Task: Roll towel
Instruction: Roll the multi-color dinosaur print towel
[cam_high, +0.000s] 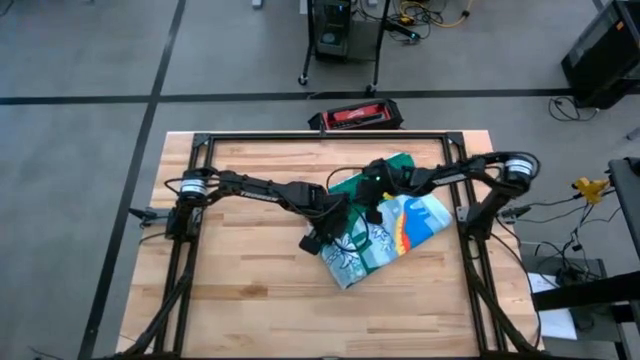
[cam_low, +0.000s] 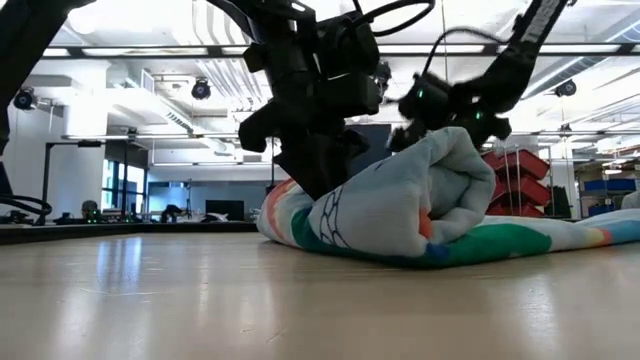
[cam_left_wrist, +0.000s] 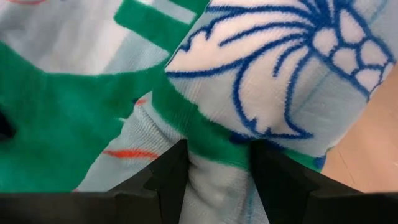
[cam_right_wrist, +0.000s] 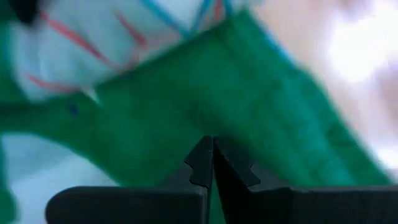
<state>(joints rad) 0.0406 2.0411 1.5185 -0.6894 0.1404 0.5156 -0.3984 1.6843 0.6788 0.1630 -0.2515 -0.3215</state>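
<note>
The soft, pale striped towel with dinosaur prints and green border lay bunched toward the right edge of the wooden table. The left gripper pinched a fold of it; the right gripper, fingers together, pressed against its green side.

This is a lab or workshop: a wooden table in a black frame on grey taped floor, a wheeled cart at the top, cables at right, red bins behind.
</note>
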